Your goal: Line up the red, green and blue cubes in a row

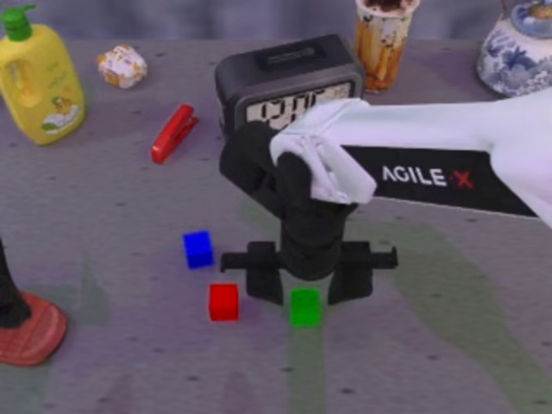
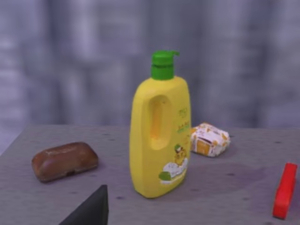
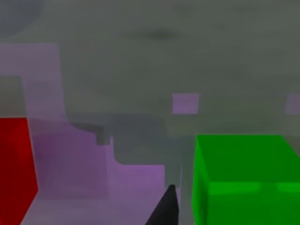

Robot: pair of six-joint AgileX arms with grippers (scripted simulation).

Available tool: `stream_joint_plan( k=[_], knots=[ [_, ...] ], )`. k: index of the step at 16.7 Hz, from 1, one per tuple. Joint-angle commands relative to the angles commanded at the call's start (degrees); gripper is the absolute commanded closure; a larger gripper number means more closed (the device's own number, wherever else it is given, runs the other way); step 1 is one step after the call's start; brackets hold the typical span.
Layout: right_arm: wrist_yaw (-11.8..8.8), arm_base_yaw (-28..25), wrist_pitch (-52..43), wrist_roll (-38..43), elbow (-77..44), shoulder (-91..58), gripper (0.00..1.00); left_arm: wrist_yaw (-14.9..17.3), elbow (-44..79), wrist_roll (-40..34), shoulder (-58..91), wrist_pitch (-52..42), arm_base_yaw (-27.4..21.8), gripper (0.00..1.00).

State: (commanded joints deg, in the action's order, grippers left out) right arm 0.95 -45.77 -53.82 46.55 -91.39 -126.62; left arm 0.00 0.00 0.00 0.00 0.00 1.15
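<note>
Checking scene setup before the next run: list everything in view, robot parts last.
red cube: 1, red, table front centre, left of the green one
green cube: 1, green, between the right tool's fingers
blue cube: 1, blue, behind and left of red
clock: 1, black, rear centre
stapler: 1, red, left of clock
bottle: 1, yellow with green pump, rear left
packet: 1, white-orange, right of bottle
bread: 1, brown, left wrist view only
cup: 1, brown-cream, rear right
teapot: 1, blue-white, rear right corner
right tool: 1, black, open over green cube
</note>
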Motion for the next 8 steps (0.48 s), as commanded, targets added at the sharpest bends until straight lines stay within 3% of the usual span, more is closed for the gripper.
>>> stream_joint_plan(
  k=[2,8],
  knots=[
    [0.0,0.0,0.0,0.0,0.0,0.0,0.02,0.0,0.0,0.0,0.0,0.0,0.0,0.00],
    [0.0,0.0,0.0,0.0,0.0,0.0,0.00,0.0,0.0,0.0,0.0,0.0,0.0,0.00]
  ],
)
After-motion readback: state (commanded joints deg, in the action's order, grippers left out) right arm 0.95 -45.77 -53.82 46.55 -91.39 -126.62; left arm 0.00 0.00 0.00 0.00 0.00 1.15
